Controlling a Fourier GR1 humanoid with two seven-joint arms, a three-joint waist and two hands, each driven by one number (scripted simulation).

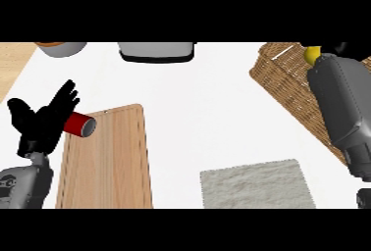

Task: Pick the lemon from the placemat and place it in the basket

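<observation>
The yellow lemon (312,54) shows at the top right, over the wicker basket (286,83). My right hand (337,47) is there with it; only a little black of the hand shows at the picture's edge, curled against the lemon. The grey right forearm runs along above the basket's right side. The pale, rough placemat (257,184) lies at the lower middle with nothing on it. At the far left my left hand (39,122) rests open, fingers up.
A red can (78,124) lies on its side on the wooden cutting board (109,162), right beside my left hand. A grey bowl (62,48) and a grey and black appliance (157,51) stand along the far edge.
</observation>
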